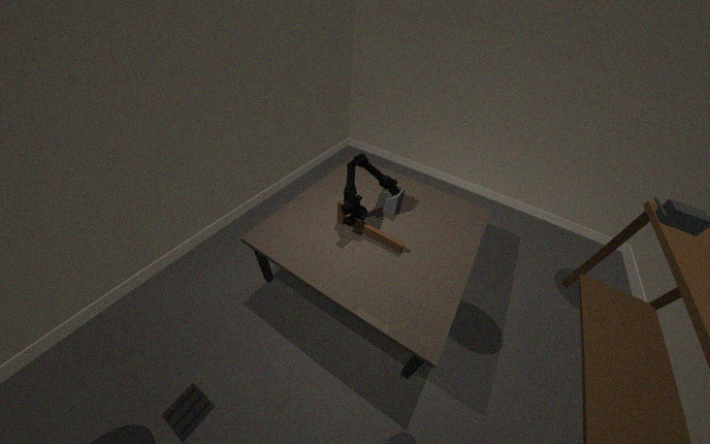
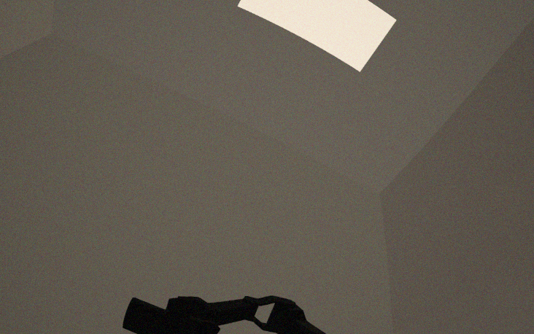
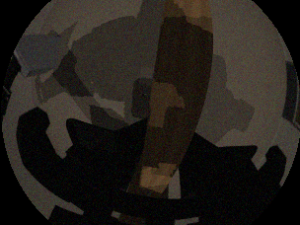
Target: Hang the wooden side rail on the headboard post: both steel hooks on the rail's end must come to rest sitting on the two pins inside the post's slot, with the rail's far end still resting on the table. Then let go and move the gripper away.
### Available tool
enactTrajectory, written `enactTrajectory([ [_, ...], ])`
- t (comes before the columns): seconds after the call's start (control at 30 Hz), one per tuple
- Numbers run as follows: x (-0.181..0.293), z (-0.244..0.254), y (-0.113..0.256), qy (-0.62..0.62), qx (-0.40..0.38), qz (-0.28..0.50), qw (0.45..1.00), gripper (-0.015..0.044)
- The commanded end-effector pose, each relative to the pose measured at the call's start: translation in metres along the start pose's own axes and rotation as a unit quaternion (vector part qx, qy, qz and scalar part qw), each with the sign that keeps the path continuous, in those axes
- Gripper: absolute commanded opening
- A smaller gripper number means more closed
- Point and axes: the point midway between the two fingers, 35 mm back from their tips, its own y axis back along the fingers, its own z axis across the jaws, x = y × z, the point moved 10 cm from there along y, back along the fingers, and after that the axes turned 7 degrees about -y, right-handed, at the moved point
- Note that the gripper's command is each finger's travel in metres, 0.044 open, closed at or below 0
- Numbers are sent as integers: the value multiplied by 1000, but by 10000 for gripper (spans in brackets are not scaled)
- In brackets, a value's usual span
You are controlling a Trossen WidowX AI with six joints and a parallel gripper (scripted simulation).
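Note:
The wooden side rail [image 1: 383, 237] [image 3: 184, 64] slants across the table [image 1: 356, 285] in the top view, its far end low at the table top. Whether that end touches is too dark to tell. My gripper [image 1: 356, 219] [image 3: 170, 135] is shut on the rail near its other end; the black fingers lie on both sides of it in the wrist view. The headboard post [image 1: 339, 212] stands upright just left of the gripper, partly behind it. The steel hooks, the slot and the pins cannot be made out, so I cannot tell whether the hooks sit on the pins.
A pale grey panel-like object [image 1: 393, 203] stands on the table to the right of the gripper, below the arm's raised links. A wooden shelf unit [image 1: 623, 361] stands on the floor at the far right. The exterior view shows only walls, a bright ceiling panel [image 2: 327, 27] and dark arm links [image 2: 232, 311].

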Motion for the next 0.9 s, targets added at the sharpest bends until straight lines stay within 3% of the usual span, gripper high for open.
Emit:
enactTrajectory([
  [0.0,1,-1,-1,-3,2,6,1000,0],
  [0.87,1,-1,-5,-3,2,7,1000,0],
])
